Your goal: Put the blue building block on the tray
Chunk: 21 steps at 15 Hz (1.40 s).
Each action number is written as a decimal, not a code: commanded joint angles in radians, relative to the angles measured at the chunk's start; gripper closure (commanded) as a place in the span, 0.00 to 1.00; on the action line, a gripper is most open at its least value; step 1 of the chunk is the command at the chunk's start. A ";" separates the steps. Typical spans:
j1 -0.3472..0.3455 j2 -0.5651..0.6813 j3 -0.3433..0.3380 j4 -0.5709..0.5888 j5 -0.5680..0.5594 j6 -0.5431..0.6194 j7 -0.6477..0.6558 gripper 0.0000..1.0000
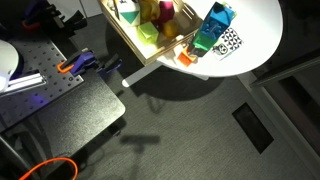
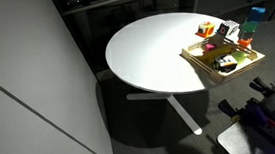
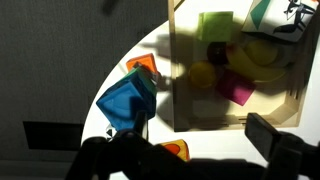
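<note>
Gripper point(image 3: 195, 140): hovering above the table, jaws spreading wide, gripping nothing (fingers showing only as dark silhouettes). Blue building block point(image 3: 122, 100): sitting just outside the tray point(image 3: 172, 90).

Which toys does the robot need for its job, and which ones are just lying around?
For the job:
- blue building block, on top of the green and orange blocks beside the tray
- tray
- gripper, open

Just lying about:
- green-teal block
- black-and-white patterned cube
- orange piece
- yellow piece and pink piece, in the tray

Matte black jaws (deep in shadow), blocky with rounded edges.
</note>
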 commanded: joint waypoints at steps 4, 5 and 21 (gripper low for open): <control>-0.017 0.037 0.001 0.025 -0.016 0.004 -0.006 0.00; -0.020 0.046 0.000 0.031 -0.016 0.003 -0.012 0.00; -0.093 0.194 0.000 0.148 0.007 -0.006 -0.193 0.00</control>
